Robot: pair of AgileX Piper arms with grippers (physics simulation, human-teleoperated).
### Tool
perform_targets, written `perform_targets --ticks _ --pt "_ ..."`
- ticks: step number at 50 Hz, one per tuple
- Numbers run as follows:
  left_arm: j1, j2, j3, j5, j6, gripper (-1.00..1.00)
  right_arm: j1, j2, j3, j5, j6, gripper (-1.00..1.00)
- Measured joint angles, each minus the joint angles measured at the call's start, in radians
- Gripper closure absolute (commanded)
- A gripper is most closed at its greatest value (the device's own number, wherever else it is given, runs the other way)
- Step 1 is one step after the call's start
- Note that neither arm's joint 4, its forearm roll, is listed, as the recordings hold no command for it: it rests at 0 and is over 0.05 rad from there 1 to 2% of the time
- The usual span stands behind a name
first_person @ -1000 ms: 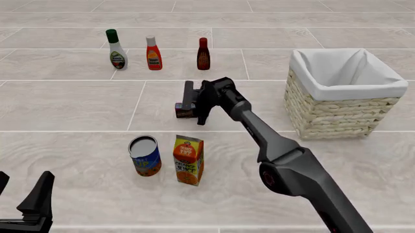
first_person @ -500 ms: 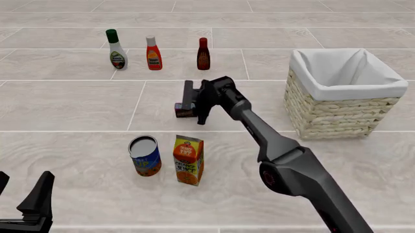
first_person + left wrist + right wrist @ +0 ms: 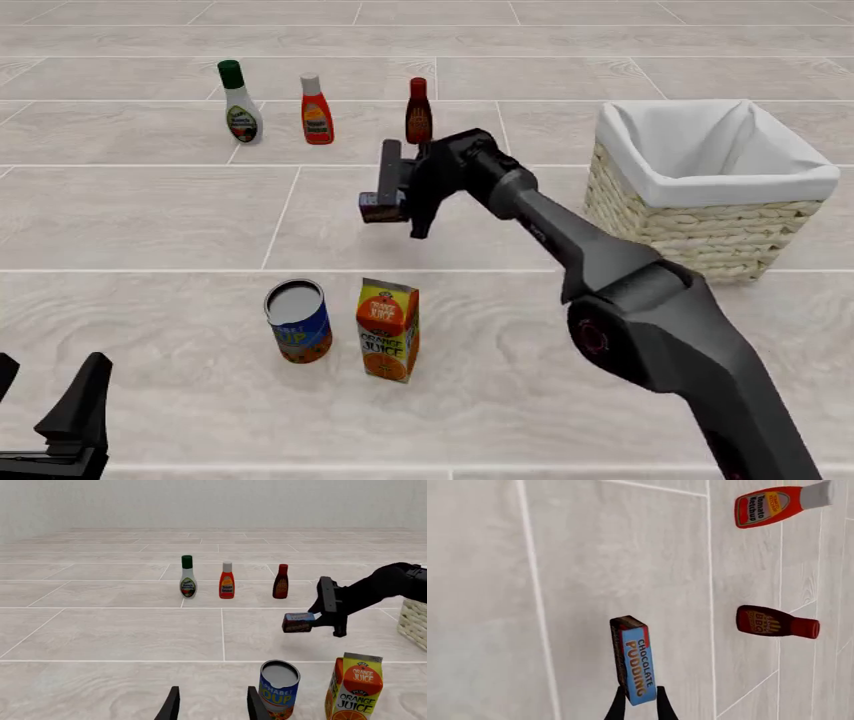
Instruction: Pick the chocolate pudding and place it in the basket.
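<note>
now the left gripper (image 3: 47, 425) is resting at the near left edge of the table (image 3: 160, 220), its fingers standing apart and holding nothing. further back, three bottles are standing in a row: a white dressing bottle (image 3: 240, 103), a ketchup bottle (image 3: 316, 111) and a dark bbq sauce bottle (image 3: 418, 112). in front, a blue can (image 3: 298, 321) is standing just beside an orange juice carton (image 3: 387, 331). in the middle the right gripper (image 3: 396, 205) is clenching the chocolate pudding (image 3: 380, 208) and holding it in the air above the table, in front of the bbq sauce bottle. the basket (image 3: 707, 190) is sitting at the right, well apart from the pudding.
</note>
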Motion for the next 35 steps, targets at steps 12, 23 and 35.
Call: perform_targets --ticks 12,23,35 --pt "0.0 0.0 0.0 0.0 0.0 -1.0 -0.012 -0.224 0.313 -0.112 -0.004 1.0" --pt "0.0 0.0 0.0 0.0 0.0 -1.0 -0.026 -0.412 0.538 -0.176 0.016 1.0" --pt "0.0 0.0 0.0 0.0 0.0 -1.0 -0.044 -0.588 0.687 -0.192 0.074 1.0"
